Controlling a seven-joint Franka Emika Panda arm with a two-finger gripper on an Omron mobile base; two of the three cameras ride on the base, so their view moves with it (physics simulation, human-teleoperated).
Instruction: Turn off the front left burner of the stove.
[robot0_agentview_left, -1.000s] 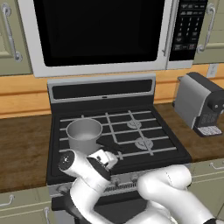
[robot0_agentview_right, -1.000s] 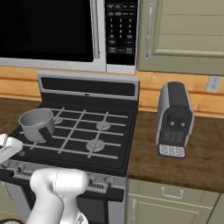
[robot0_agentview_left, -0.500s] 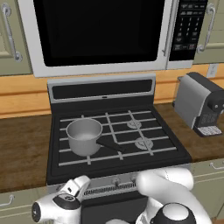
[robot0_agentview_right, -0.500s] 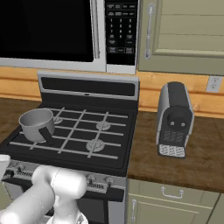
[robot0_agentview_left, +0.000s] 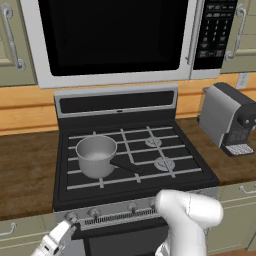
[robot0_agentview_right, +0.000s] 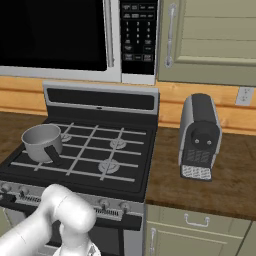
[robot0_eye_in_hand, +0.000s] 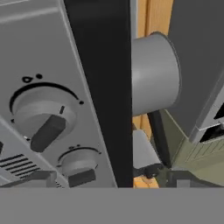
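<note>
1. Claw (robot0_agentview_left: 70, 229) low at the far left of the left base view, in front of the stove's (robot0_agentview_left: 135, 190) silver front strip, its tip just beside the leftmost knob (robot0_agentview_left: 71, 217). Whether it touches the knob cannot be told. The white body hides the fingers, so whether the claw is spread or closed cannot be told.
2. Hand view, rolled sideways: a large knob (robot0_eye_in_hand: 43, 116) with a dark bar handle sits close ahead of the claw on the grey strip. A second, smaller knob (robot0_eye_in_hand: 78, 165) lies just beside it, lower in the frame.
3. Stove stands directly behind and above the claw, running off to its right. Black cooktop with pale grate bars (robot0_agentview_left: 145, 155), black back panel with silver trim (robot0_agentview_left: 116, 102).
4. Small steel saucepan (robot0_agentview_left: 96, 156) on the front left grate, up and a little right of the claw. Its dark handle (robot0_agentview_left: 126, 166) points right toward the stove's middle. In the hand view the pan (robot0_eye_in_hand: 155, 74) shows as a grey cylinder beyond the black cooktop edge.
5. Microwave (robot0_agentview_left: 115, 35) hangs well above the stove, its keypad (robot0_agentview_left: 214, 30) on the right side.
6. White arm (robot0_agentview_left: 187, 220) rises right of the claw, covering part of the knob strip.
7. Coffee machine (robot0_agentview_left: 231, 120) on the wooden tabletop (robot0_agentview_left: 227, 167), far right of the claw, well apart from the stove.
</note>
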